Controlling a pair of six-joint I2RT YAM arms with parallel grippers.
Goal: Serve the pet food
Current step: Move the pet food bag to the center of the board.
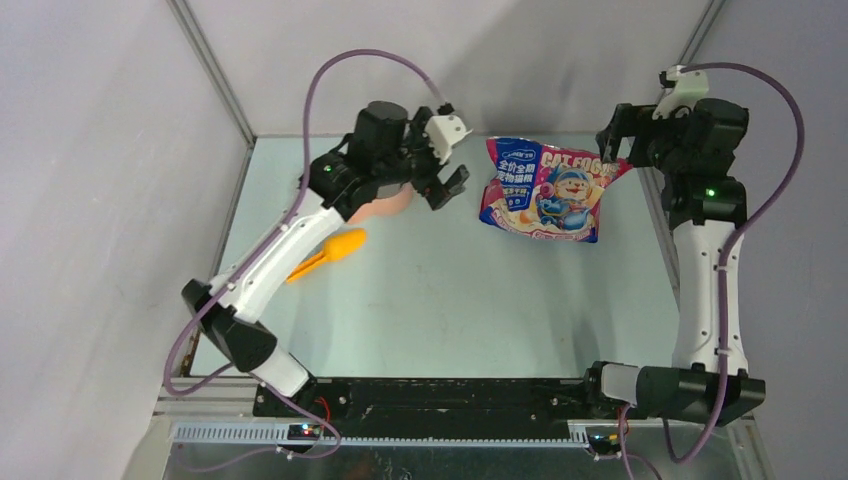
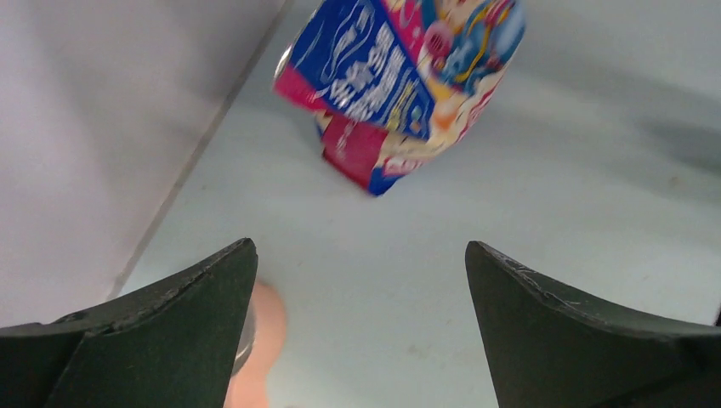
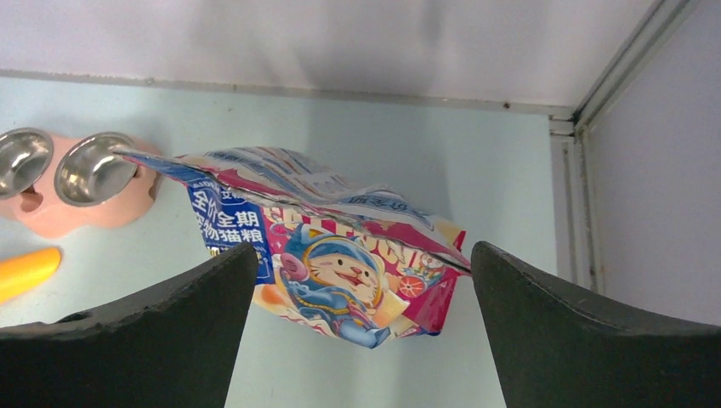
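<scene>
Right wrist view shows the right gripper [image 3: 364, 248] spread wide with nothing held. It is aimed at the cat food bag [image 3: 340, 246], which stands just ahead on the table [image 1: 450, 300], near its far right corner. From above, this gripper is seen close by the bag's upper right corner, though contact cannot be confirmed. The left gripper [image 1: 447, 188] is likewise held wide open and empty, raised near the far middle, between the bag and the pink feeder [image 3: 85, 212]. The pet food itself is not seen and is judged to be inside the bag; whether the top has been opened cannot be told. The step in hand is judged to be the approach to the bag, with nothing yet served. A firm hold on the bag's top edge is called for next, probably by both grippers, so that it can be opened or tipped. Beyond the bag, the orange scoop [image 1: 330, 252] lies on the left, apart from both grippers. Counted: one bag, one scoop, and one feeder with two steel bowls [image 3: 92, 168], both seen bare.
</scene>
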